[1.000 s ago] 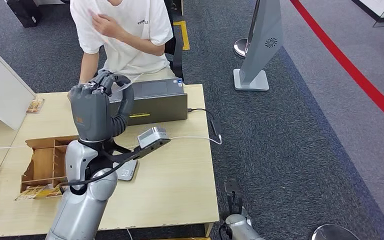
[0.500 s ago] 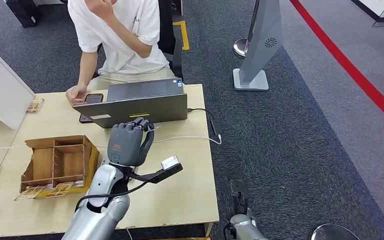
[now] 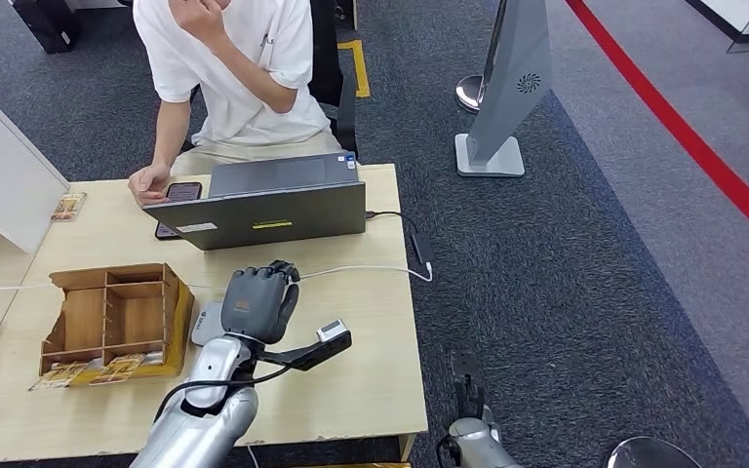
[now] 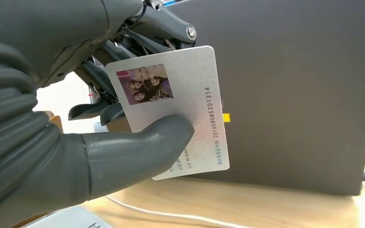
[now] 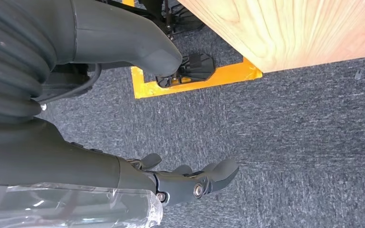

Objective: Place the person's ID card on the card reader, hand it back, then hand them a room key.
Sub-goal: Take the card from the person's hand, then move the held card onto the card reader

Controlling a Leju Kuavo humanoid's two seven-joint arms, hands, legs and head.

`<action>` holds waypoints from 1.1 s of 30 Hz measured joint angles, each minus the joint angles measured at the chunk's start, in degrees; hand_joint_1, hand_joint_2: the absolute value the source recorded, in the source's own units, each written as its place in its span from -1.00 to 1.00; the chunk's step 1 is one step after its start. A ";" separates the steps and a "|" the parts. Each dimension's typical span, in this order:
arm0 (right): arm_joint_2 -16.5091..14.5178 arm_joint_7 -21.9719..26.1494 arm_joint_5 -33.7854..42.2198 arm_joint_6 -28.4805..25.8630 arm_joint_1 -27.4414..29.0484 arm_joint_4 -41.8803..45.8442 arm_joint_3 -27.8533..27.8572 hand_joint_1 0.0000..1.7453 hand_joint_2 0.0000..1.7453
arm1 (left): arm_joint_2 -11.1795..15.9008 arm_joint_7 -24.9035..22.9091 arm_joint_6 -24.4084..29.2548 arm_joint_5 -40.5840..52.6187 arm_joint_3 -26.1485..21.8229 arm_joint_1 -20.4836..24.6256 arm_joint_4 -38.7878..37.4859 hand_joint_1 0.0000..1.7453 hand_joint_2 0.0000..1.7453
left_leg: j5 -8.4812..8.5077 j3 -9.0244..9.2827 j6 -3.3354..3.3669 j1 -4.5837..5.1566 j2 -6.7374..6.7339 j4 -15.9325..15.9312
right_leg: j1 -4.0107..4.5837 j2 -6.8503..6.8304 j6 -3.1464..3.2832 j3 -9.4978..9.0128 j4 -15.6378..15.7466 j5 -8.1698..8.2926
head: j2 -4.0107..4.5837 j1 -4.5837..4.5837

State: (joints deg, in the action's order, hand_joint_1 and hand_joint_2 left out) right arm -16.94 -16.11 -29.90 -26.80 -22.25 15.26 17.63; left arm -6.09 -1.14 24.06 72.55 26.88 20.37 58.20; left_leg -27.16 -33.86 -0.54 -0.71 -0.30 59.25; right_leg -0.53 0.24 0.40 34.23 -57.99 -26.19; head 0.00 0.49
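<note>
Left wrist view shows the left robot hand (image 4: 100, 137) pinching the ID card (image 4: 176, 109).

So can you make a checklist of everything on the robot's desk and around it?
Surface: wooden desk.
Job's things: ID card held in left robot hand; card reader partly showing beside it.
Clutter: laptop, wooden organizer, phone under person's hand.
Hands: right robot hand hangs over carpet, holding nothing.
Cables: white cable; black cable.
Surroundings: grey stand, red barrier belt.
</note>
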 joint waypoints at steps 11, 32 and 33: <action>0.03 0.09 -0.09 -0.28 0.21 0.02 1.07 -1.00 1.00 | 0.75 -2.38 0.91 4.02 -0.64 -0.51 -1.31 1.00 1.00 | 0.00 -0.02 0.00 0.00 0.00 0.00 | 0.00 0.00 0.00 0.00 -0.01 0.00 | 0.00 0.01; 1.70 0.50 0.34 -0.28 1.39 0.31 3.74 -1.00 1.00 | 5.35 -1.95 -0.16 5.13 -0.89 -9.48 12.76 1.00 1.00 | 0.00 -0.05 0.00 0.00 0.04 -0.01 | 0.00 -0.03 -0.01 0.02 0.00 -0.02 | 0.00 0.00; 1.74 0.50 0.34 -0.28 1.40 0.31 3.75 -1.00 1.00 | 5.45 -1.95 -0.17 5.13 -0.89 -9.59 13.03 1.00 1.00 | 0.00 -0.05 0.00 0.00 0.04 -0.01 | 0.00 -0.03 -0.01 0.02 0.00 -0.01 | 0.00 0.00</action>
State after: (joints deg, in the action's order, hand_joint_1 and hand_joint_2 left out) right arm -15.20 -15.61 -29.56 -27.08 -20.86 15.56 21.38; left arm -0.64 -3.08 23.90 77.68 25.99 10.78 71.23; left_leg -27.16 -33.91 -0.54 -0.71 -0.26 59.23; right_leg -0.53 0.21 0.39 34.24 -58.00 -26.21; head 0.00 0.49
